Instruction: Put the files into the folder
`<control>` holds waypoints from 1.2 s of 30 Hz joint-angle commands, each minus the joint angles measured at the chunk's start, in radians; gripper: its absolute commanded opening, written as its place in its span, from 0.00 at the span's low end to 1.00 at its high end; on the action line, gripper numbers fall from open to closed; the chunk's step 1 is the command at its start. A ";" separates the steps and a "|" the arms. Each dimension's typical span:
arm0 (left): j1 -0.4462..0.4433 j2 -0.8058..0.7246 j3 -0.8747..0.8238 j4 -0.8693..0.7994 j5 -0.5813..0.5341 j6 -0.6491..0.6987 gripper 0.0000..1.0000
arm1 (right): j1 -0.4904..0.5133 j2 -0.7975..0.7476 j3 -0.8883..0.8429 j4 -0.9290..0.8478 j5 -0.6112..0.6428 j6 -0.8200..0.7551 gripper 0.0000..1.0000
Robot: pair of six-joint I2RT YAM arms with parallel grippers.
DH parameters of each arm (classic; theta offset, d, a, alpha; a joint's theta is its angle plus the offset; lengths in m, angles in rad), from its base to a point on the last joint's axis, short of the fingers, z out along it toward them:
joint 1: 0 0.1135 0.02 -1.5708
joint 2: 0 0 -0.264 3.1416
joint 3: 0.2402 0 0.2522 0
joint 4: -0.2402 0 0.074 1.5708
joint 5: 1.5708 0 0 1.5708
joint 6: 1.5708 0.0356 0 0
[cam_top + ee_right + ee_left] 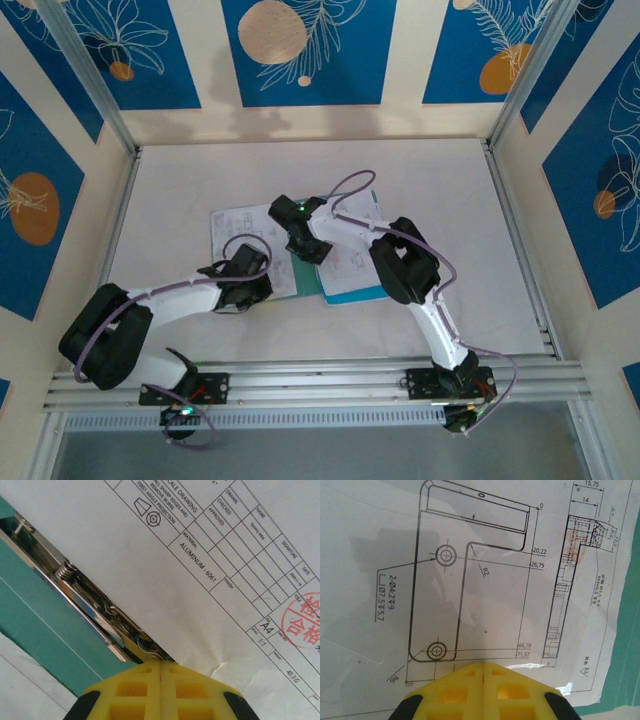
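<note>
The folder (35, 625) lies open and flat near the middle of the desk (200, 170), its teal surface carrying a shiny metal spring clip (80, 597) along one edge. The files (470, 605) are spread on both sides of it. White drawing sheets lie on the folder's left half. Another sheet with a title block and a red stamp (305, 620) rests on the folder, up against the clip. A bright blue sheet (358, 296) peeks out at the folder's near edge.

The left claw (484, 666) has its yellow fingers together, over the sheet on the folder's left half. The right claw (160, 662) is also pressed together, its tips at the clip, where the stamped sheet is wrinkled.
</note>
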 commanded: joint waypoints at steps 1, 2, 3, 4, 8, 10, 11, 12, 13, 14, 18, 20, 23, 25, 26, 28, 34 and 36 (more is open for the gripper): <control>0.004 0.022 -0.054 -0.155 -0.053 -0.015 0.00 | -0.025 0.114 0.005 -0.189 0.063 -0.008 0.00; 0.004 0.022 -0.055 -0.155 -0.053 -0.016 0.00 | -0.025 0.126 0.012 -0.199 0.065 -0.008 0.00; 0.004 0.021 -0.054 -0.156 -0.053 -0.015 0.00 | -0.025 0.133 0.012 -0.201 0.065 -0.007 0.00; 0.005 0.019 -0.056 -0.156 -0.053 -0.015 0.00 | -0.025 0.137 0.009 -0.198 0.063 -0.008 0.00; 0.006 0.016 -0.058 -0.160 -0.055 -0.014 0.00 | -0.024 0.153 -0.003 -0.208 0.065 0.002 0.00; 0.007 0.016 -0.058 -0.158 -0.055 -0.013 0.00 | -0.027 0.155 -0.012 -0.207 0.065 0.003 0.00; 0.007 0.016 -0.057 -0.159 -0.055 -0.013 0.00 | -0.028 0.155 -0.017 -0.206 0.065 0.004 0.00; 0.008 0.016 -0.058 -0.159 -0.055 -0.013 0.00 | -0.029 0.155 -0.023 -0.202 0.064 0.003 0.00; 0.008 0.016 -0.059 -0.160 -0.055 -0.013 0.00 | -0.031 0.154 -0.028 -0.200 0.065 0.003 0.00; 0.008 0.014 -0.058 -0.161 -0.056 -0.014 0.00 | -0.032 0.152 -0.033 -0.198 0.064 0.002 0.00; 0.009 0.014 -0.061 -0.159 -0.056 -0.014 0.00 | -0.032 0.122 -0.069 -0.145 0.075 -0.033 0.00; 0.010 0.013 -0.064 -0.160 -0.057 -0.016 0.00 | -0.030 0.099 -0.083 -0.108 0.087 -0.071 0.00; 0.010 0.012 -0.067 -0.156 -0.057 -0.017 0.00 | -0.022 0.061 -0.087 -0.070 0.108 -0.126 0.00; 0.010 0.013 -0.068 -0.153 -0.056 -0.018 0.00 | -0.013 0.029 -0.085 -0.034 0.120 -0.174 0.00; 0.010 0.014 -0.068 -0.151 -0.055 -0.016 0.00 | -0.008 0.014 -0.075 -0.020 0.124 -0.196 0.00; 0.011 0.018 -0.068 -0.148 -0.054 -0.017 0.00 | 0.007 -0.019 -0.053 -0.016 0.140 -0.220 0.00; 0.010 0.025 -0.068 -0.144 -0.053 -0.014 0.00 | 0.046 -0.171 -0.053 0.019 0.185 -0.220 0.00; 0.010 0.025 -0.066 -0.144 -0.053 -0.012 0.00 | 0.051 -0.221 -0.085 0.045 0.180 -0.210 0.00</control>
